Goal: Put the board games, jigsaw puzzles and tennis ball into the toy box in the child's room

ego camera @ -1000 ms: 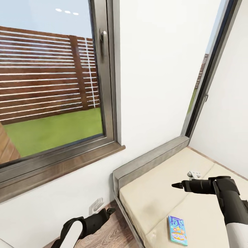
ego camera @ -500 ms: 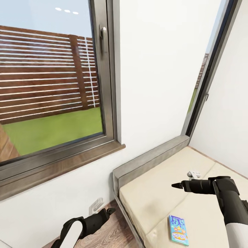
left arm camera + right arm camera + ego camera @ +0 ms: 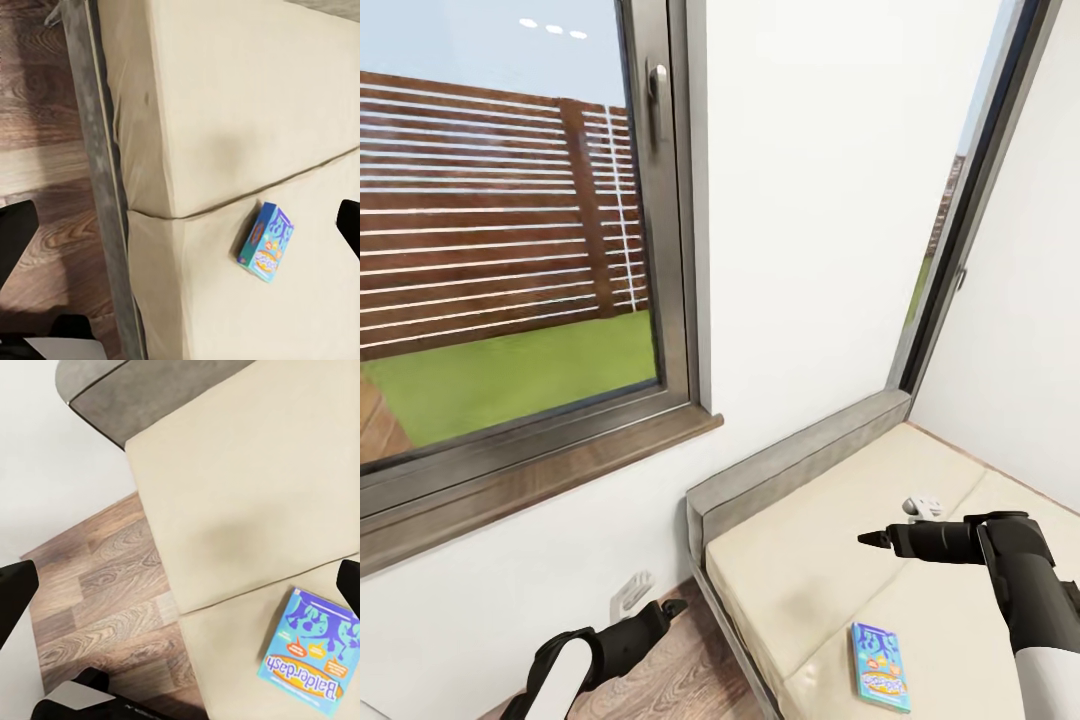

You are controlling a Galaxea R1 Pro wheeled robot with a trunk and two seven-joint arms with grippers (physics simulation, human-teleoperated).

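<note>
A robot's head camera looks down into the corner of a white-walled room. At the far left a large window [image 3: 510, 250] with a dark grey frame shows a brown slatted fence [image 3: 490, 210] and green grass [image 3: 520, 375] outside. Below its sill, the white wall runs down to a wood-plank floor [image 3: 660, 690].

The left gripper [image 3: 672, 607] hangs low over the floor, close to the wall and just left of the bed; from the head camera it cannot be told whether its fingers are apart. In the left wrist camera, two dark fingertips [image 3: 15, 236] sit at opposite edges of the picture with nothing between them, so the fingers are spread wide.

To the right is the bed [image 3: 830, 520], with a grey frame and two cream cushions meeting at a seam. A teal-blue board game [image 3: 879, 667] lies flat on the nearer cushion, near the bed's front edge; the right wrist camera shows the word "Balderdash" on its lid [image 3: 313, 654]. It is well apart from both grippers.

The right gripper [image 3: 875, 540] is held out level above the bed, beyond the game and higher than it. In the right wrist camera its dark fingertips [image 3: 16, 589] also sit at opposite edges, wide apart and empty.

At the far right a second narrow window [image 3: 960, 230] runs up the corner
</note>
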